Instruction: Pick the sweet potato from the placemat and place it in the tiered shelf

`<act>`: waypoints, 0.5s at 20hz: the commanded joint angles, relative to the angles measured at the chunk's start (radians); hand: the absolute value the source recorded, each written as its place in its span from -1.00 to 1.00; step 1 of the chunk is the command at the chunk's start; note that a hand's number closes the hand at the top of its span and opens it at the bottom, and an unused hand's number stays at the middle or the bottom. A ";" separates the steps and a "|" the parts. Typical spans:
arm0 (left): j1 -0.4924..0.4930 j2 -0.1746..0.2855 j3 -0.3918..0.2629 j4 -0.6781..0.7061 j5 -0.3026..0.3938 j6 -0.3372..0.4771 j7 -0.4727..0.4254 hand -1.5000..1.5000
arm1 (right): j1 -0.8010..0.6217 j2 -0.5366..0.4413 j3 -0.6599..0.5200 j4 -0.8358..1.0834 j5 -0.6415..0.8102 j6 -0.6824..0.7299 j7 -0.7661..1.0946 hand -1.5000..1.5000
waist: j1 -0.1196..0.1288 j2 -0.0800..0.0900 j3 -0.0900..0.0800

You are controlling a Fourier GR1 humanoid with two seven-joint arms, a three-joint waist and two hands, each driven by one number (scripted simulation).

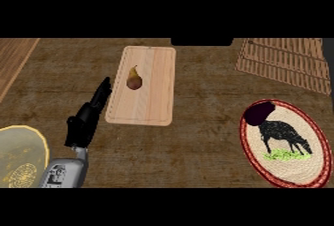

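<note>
Found at the lower left edge of the frame: a yellowish plate (20, 154), partly cut off. Just right of it, on a grey forearm (64, 172), saw the left hand (85, 119), black, fingers straight and released, grasping nothing, pointed toward the upper right. Ended with fingertips just beside the left edge of a pale wooden cutting board (153, 101); could not tell whether touching. Left of centre on the board's upper half, found a small brown-and-yellow pear (134, 79), stem end up. Farther right, at the middle right, noted an oval placemat (306, 123) with a red rim and a black cow. Spotted the dark purple sweet potato (259, 112) lying on the mat's upper left part. In the upper right corner, well apart from it, saw the slatted wooden tiered shelf (284, 64).
</note>
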 commanded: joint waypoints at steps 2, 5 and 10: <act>0.026 -0.018 -0.015 0.017 -0.020 0.019 -0.041 0.00 | -0.006 -0.048 -0.011 0.160 -0.011 -0.113 -0.151 1.00 | 0.002 0.001 0.000; 0.035 0.015 0.009 -0.007 0.018 -0.028 -0.023 0.00 | -0.082 -0.014 -0.017 0.274 0.032 -0.210 -0.109 1.00 | 0.009 0.002 0.000; 0.011 -0.022 -0.012 0.015 -0.013 0.016 -0.030 0.00 | -0.068 -0.022 -0.162 0.242 -0.206 -0.370 -0.259 1.00 | 0.005 0.002 0.001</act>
